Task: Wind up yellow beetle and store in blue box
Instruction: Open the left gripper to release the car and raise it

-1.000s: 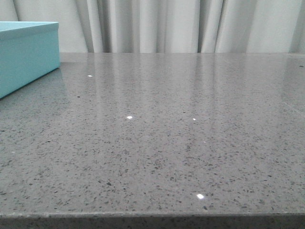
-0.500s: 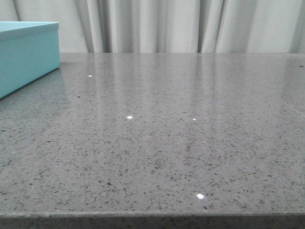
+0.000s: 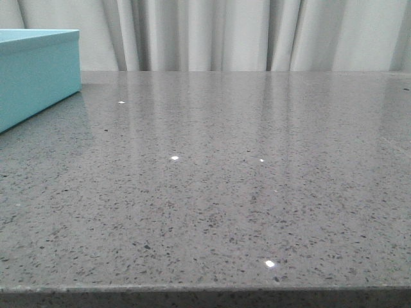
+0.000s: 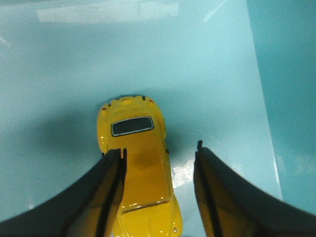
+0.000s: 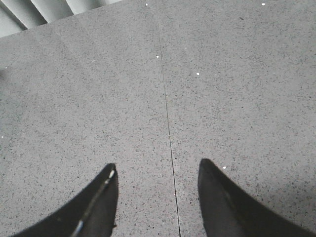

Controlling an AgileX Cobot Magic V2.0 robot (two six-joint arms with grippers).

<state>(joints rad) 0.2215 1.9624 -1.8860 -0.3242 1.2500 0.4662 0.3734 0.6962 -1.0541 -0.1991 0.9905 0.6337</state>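
Note:
In the left wrist view the yellow beetle point(image 4: 140, 163) lies on the turquoise floor of the blue box point(image 4: 74, 64), seen from above with its dark window showing. My left gripper point(image 4: 158, 148) is open above it. One finger overlaps the car's side and the other stands apart from it with bare floor between. The box's inner wall point(image 4: 289, 74) rises beside them. In the front view the blue box point(image 3: 35, 70) stands at the far left of the table, and neither gripper shows there. My right gripper point(image 5: 158, 164) is open and empty over the grey table.
The grey speckled stone table point(image 3: 225, 179) fills the front view, with pale curtains point(image 3: 225, 32) behind it. A thin seam point(image 5: 165, 98) runs across the tabletop under my right gripper.

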